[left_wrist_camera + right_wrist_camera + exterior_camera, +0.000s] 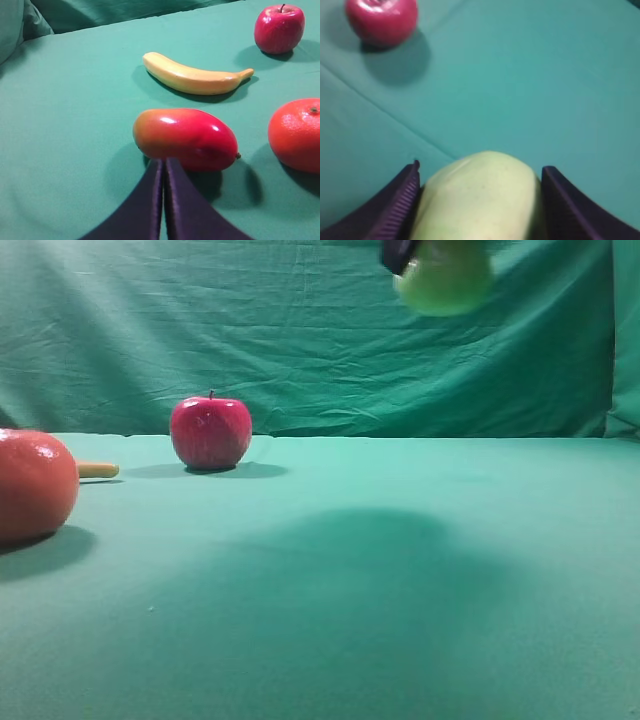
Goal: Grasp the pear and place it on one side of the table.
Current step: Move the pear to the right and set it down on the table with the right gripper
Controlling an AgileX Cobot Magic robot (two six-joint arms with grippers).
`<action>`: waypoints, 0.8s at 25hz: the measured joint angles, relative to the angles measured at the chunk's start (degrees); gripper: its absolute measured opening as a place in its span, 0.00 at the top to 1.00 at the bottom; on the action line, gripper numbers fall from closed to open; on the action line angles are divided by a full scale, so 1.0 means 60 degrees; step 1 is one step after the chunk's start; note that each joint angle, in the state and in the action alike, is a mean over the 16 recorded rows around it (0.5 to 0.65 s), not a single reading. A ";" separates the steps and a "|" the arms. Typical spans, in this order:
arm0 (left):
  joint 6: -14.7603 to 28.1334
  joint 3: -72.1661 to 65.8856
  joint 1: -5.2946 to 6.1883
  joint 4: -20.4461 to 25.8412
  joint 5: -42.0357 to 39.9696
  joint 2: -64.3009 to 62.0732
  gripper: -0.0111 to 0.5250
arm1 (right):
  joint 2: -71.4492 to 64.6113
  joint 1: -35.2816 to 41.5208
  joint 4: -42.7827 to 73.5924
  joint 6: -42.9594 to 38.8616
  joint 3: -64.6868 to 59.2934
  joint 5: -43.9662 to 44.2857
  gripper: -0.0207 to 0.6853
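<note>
The yellow-green pear (445,280) hangs high above the table (420,620), blurred at the top edge of the exterior view. My right gripper (481,168) is shut on the pear (480,200), with a dark finger pressed against each side. Only a dark bit of that gripper (398,254) shows in the exterior view. The pear's stem is hidden. My left gripper (164,161) is shut with nothing in it, its tips just in front of a red-orange mango (185,139).
A red apple (210,432) stands at the back left, and a big orange-red round fruit (30,485) sits at the left edge. A banana (195,77) lies behind the mango. The wrinkled green backdrop (320,340) closes off the far side.
</note>
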State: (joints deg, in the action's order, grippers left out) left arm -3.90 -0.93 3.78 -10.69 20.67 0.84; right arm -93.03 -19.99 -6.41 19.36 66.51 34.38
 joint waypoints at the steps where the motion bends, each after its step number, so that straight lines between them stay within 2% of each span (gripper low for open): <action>1: 0.0000 0.0000 0.0000 0.0000 0.0000 0.0000 0.98 | 0.0140 0.0201 0.0002 -0.0035 -0.0463 -0.0261 0.34; 7: 0.0000 0.0000 0.0000 0.0000 0.0000 0.0000 0.98 | 0.0439 0.0997 -0.0125 -0.0161 -0.2602 -0.1861 0.34; 13: 0.0000 0.0000 0.0000 0.0000 0.0000 0.0000 0.98 | 0.0169 0.1222 -0.0410 -0.0220 -0.3423 -0.2951 0.34; 20: 0.0000 0.0000 0.0000 0.0000 0.0000 0.0000 0.98 | 0.0163 0.1230 -0.0759 -0.0259 -0.3518 -0.3264 0.24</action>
State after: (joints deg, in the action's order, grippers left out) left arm -3.90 -0.93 3.78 -10.69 20.67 0.84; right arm -92.05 -12.61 -10.96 17.81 45.40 14.80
